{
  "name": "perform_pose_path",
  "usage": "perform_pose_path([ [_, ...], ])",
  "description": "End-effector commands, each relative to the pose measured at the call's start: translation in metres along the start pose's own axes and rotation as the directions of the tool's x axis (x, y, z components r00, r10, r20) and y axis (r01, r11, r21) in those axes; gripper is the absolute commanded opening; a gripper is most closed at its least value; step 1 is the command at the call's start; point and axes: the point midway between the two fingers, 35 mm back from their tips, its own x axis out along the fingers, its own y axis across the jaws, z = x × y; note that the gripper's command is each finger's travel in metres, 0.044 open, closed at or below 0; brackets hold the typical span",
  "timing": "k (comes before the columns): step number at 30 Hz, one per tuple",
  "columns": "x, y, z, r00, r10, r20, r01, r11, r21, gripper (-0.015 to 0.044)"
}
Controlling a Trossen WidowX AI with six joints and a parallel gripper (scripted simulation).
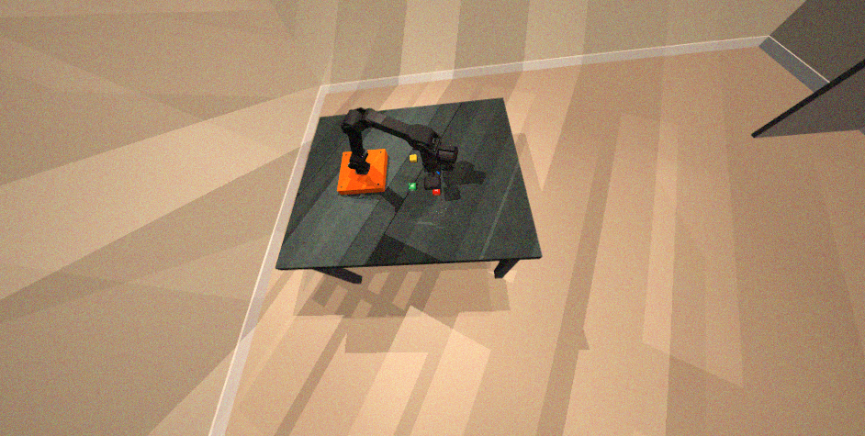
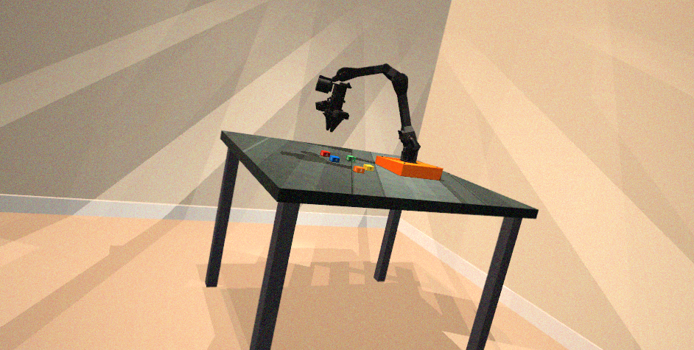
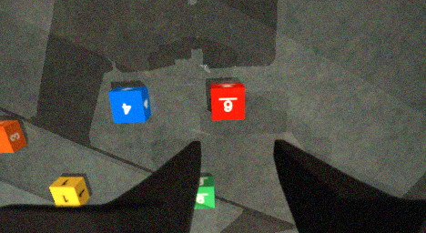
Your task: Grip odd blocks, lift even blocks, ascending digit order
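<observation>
Lining up for red's turn

My gripper (image 1: 432, 182) (image 2: 330, 130) (image 3: 237, 147) hangs above the table (image 1: 338, 233) (image 2: 315, 180) (image 3: 341, 84), fingers apart, holding nothing. Near them sits the red cube (image 1: 435, 191) (image 2: 325, 153) (image 3: 228, 102), its underlined digit probably 6. I judge it next: centre, descend, grip, lift slightly, replace, release.
</observation>
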Motion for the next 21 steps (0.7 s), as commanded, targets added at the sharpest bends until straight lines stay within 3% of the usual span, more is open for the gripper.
perform_pose_path([
  [1, 0.053, 0.002, -0.007, 0.999, 0.013, -0.032, -0.013, 1.0, -0.006, 0.0278],
  [6, 0.064, 0.002, -0.009, 0.999, 0.013, -0.032, -0.013, 1.0, -0.006, 0.04],
  [21, 0.085, 0.003, -0.009, 0.999, 0.013, -0.032, -0.013, 1.0, -0.006, 0.04],
])
